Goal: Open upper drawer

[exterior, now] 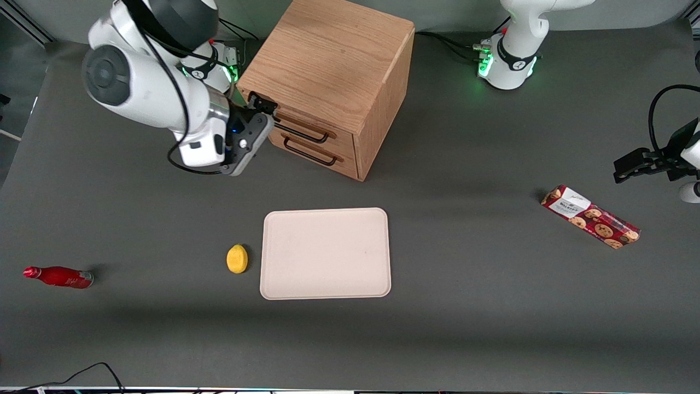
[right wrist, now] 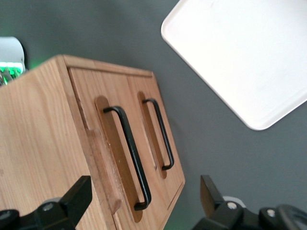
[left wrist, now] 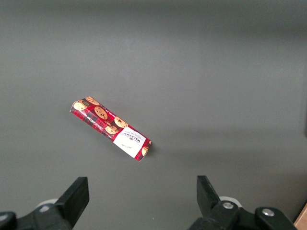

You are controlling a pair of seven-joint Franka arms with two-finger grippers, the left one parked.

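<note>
Two black fingers of your pincer (exterior: pixel 266 108) stand spread wide and hold nothing, hovering at the working-arm end of the light oak upper drawer (right wrist: pixel 109 143), which sits shut in the oak cabinet (exterior: pixel 328 65). Its thin black wire handle (right wrist: pixel 130 153) lies just ahead of the pincer, between the fingertips' line but untouched. The cream rectangular tray (exterior: pixel 326 253) rests on the grey surface (exterior: pixel 492 306), nearer the front camera than the pincer.
</note>
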